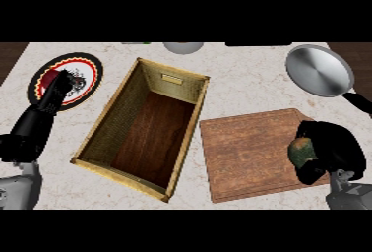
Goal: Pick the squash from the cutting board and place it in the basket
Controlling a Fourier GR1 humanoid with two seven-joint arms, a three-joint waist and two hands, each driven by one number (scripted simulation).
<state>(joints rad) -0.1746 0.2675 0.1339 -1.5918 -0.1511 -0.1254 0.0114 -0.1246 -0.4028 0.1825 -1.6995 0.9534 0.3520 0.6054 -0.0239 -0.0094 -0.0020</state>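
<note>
One bumpy green-orange squash (pixel 299 152) points up the view, gripped by our right robot hand (pixel 338 145); our left robot hand (pixel 56 91) lies open.

1 head view, steeply above counter (pixel 247 83)

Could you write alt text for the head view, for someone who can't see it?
The robot's right hand curls round a squash at the right edge of a wooden cutting board. A basket stands left of the board; the left hand rests open at the far left, by a plate.
</note>
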